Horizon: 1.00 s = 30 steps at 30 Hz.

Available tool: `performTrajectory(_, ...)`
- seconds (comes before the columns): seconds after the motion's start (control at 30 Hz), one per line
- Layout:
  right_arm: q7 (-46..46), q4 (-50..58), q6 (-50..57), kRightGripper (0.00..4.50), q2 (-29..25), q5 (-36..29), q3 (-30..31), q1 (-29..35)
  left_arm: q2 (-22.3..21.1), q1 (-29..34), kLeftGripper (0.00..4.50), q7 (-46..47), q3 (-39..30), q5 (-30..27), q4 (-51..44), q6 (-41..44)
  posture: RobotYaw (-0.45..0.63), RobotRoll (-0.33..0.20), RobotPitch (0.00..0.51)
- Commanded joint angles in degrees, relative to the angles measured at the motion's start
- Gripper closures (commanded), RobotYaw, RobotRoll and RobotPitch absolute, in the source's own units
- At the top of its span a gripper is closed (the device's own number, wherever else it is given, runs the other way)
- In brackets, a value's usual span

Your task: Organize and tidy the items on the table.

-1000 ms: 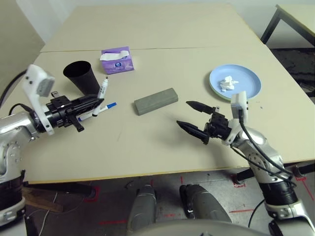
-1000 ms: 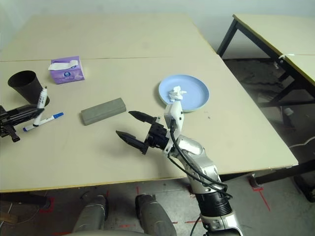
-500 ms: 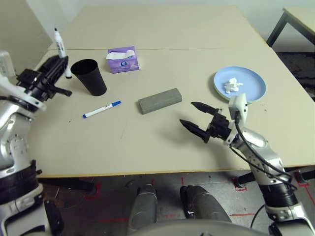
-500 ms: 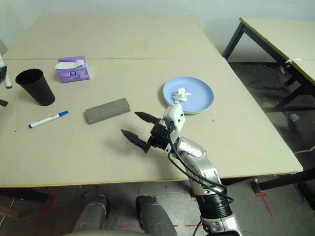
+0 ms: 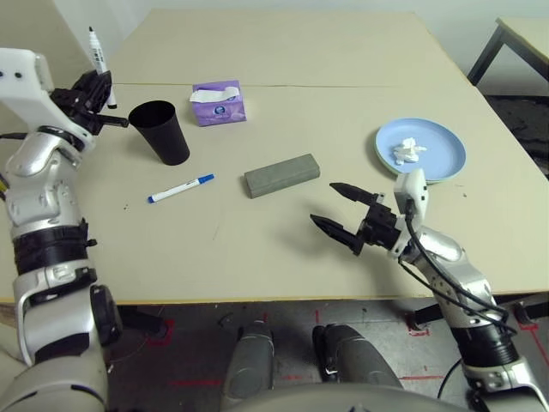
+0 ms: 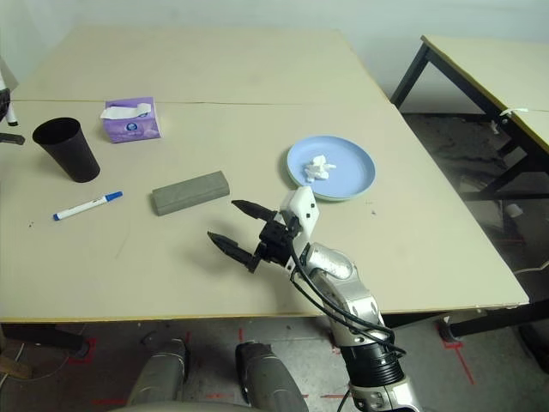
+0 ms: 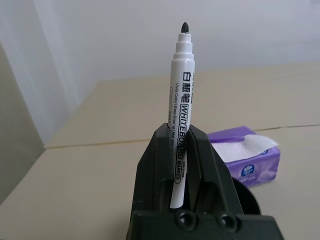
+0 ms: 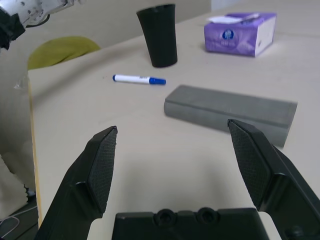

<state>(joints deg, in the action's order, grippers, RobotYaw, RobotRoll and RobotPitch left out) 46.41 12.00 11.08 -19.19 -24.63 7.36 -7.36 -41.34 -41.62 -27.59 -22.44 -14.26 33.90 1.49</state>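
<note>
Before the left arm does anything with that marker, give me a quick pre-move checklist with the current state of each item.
1. Left gripper jaws shut on the white marker: ok.
2. Marker upright in the grip, black tip up: ok.
3. Black cup upright, mouth open, beside the held marker: ok.
4. Whether the cup is empty inside: cannot tell.
5. Right gripper jaws open, holding nothing, clear of the grey case: ok.
6. Blue-capped pen lying on the table, not tidied: not ok.
</note>
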Motion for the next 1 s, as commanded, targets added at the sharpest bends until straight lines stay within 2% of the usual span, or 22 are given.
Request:
performTrajectory(0.03, 0.0, 1.7, 0.4, 0.00, -0.7, 0.5, 0.5, 1.5, 0.7, -1.4, 4.23, -0.6, 1.3, 0.9, 5.1, -3.5, -0.02, 0.000, 0.160)
performTrajectory(0.33, 0.5, 2.5, 1.0, 0.00, -1.7, 0.3, 0.8, 1.1, 1.9, -3.5, 4.23, -1.0, 2.4, 1.2, 12.7, -8.0, -0.03, 0.000, 0.154)
performTrajectory(0.57, 0.7, 3.8, 2.2, 0.00, -1.9, -0.6, 0.4, 0.4, 2.8, -3.3, 4.23, -1.3, 2.6, 0.7, 13.8, -9.0, -0.04, 0.000, 0.151)
performTrajectory(0.87, 1.3, 4.1, 2.5, 0.00, -1.9, -0.4, 0.9, 0.0, 2.7, -2.5, 1.18, -1.1, 1.8, -0.1, 13.4, -9.2, -0.03, 0.000, 0.148)
performTrajectory(1.0, 1.4, 3.8, 2.5, 0.00, -1.7, -0.2, 1.2, -0.2, 2.2, -2.4, 0.01, -1.1, 1.5, -0.3, 13.2, -9.1, -0.03, 0.000, 0.149)
